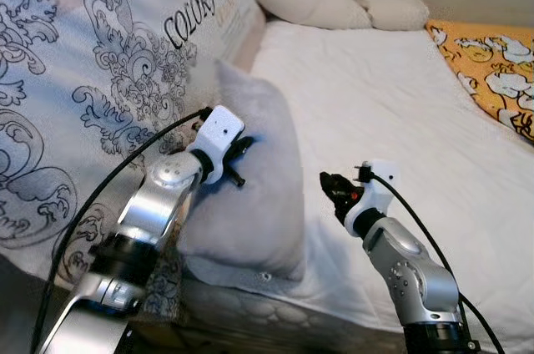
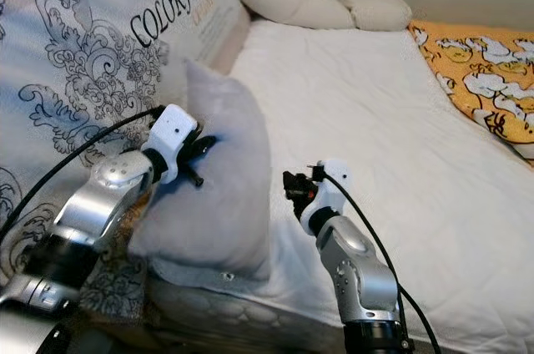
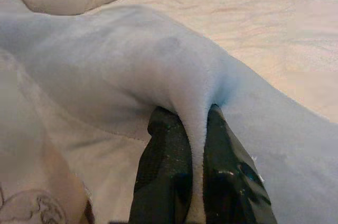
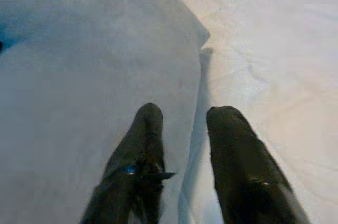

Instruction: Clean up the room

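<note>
Pillow (image 1: 254, 179), pale grey, stands upright near the bed's front edge at about 7 o'clock in the head view, leaning toward the patterned quilt (image 1: 100, 95) heaped at 9 o'clock. Left gripper (image 3: 196, 145) is clenched on a fold of the pillow's cover; in the left wrist view the fabric is pinched up between the 2 black fingers (image 3: 163, 166). Left arm comes in from 8 o'clock, its white wrist housing against the pillow's left face.

Right gripper (image 4: 182, 129) hangs just beside the pillow's right edge, at about 3 o'clock of the pillow, fingers parted and holding nothing, one finger over the grey cover and the other over the white sheet (image 1: 392, 120).

Long cream bolster (image 1: 334, 3) lies across the head of the bed at 12 o'clock. Yellow printed blanket (image 1: 492, 62) sits at 2 o'clock.
</note>
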Motion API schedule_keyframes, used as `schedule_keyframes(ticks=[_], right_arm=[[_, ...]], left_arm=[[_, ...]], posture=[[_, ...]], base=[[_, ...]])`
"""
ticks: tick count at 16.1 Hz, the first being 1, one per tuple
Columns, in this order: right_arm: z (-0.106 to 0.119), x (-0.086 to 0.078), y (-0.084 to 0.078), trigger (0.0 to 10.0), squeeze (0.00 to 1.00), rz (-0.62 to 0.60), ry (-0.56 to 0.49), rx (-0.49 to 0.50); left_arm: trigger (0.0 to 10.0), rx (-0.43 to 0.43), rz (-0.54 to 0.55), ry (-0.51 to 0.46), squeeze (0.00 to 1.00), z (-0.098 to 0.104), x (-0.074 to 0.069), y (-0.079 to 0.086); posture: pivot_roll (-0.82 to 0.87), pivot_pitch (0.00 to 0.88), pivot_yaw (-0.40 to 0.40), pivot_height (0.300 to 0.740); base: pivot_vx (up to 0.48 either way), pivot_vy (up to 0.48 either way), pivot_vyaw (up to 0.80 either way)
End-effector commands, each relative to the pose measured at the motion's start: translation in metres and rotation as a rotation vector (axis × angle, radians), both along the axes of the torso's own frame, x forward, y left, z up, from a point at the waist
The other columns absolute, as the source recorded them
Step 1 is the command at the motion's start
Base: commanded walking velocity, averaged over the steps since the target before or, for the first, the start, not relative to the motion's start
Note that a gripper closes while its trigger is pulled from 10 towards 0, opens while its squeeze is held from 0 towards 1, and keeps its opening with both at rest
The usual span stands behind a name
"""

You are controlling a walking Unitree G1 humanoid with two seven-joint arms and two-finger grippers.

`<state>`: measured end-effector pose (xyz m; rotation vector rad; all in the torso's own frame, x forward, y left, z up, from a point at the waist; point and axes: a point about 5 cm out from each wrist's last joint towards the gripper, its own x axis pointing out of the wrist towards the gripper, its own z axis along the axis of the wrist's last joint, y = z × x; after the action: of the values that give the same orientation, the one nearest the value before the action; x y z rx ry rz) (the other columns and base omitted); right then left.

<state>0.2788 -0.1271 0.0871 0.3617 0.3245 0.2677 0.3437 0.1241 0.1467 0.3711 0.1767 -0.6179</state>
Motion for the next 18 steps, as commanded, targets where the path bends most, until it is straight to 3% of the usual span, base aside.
schedule_keyframes(ticks=[1,3,4,7,13,15,18], right_arm=[[0.005,0.001,-0.003,10.0,1.0,-0.02,-0.024,0.0],[0.006,0.001,-0.003,10.0,1.0,-0.032,-0.036,0.003],[0.008,-0.003,-0.004,10.0,1.0,-0.016,-0.05,-0.02],[0.014,-0.01,-0.004,10.0,1.0,0.057,-0.087,-0.035],[0.029,-0.027,-0.029,10.0,1.0,0.153,-0.12,-0.102],[0.032,-0.031,-0.032,10.0,1.0,0.17,-0.121,-0.118],[0.037,-0.041,-0.033,10.0,1.0,0.226,-0.116,-0.128]], left_arm=[[10.0,-0.005,-0.028,-0.064,0.0,0.014,0.007,-0.004],[10.0,-0.001,-0.041,-0.08,0.0,0.013,0.017,-0.006],[10.0,0.027,-0.074,-0.104,0.0,0.015,0.028,-0.011],[10.0,0.065,-0.083,-0.133,0.0,0.026,0.041,-0.015],[10.0,0.153,0.062,-0.19,0.0,0.051,0.065,0.006],[10.0,0.173,0.109,-0.209,0.0,0.055,0.068,0.013],[10.0,0.278,0.142,-0.245,0.0,0.058,0.07,0.028]], posture=[[-0.03,0.0,0.014,0.74],[-0.05,0.0,0.024,0.74],[-0.06,0.0,0.031,0.74],[-0.09,0.0,0.043,0.74],[-0.16,0.0,0.065,0.74],[-0.18,0.0,0.069,0.74],[-0.2,0.0,0.083,0.74]], base=[[0.0,0.0,0.0],[0.0,0.0,0.0],[0.0,0.0,0.0],[0.0,0.0,0.0],[0.0,0.0,0.0],[0.0,0.0,0.0],[0.0,0.0,0.0]])
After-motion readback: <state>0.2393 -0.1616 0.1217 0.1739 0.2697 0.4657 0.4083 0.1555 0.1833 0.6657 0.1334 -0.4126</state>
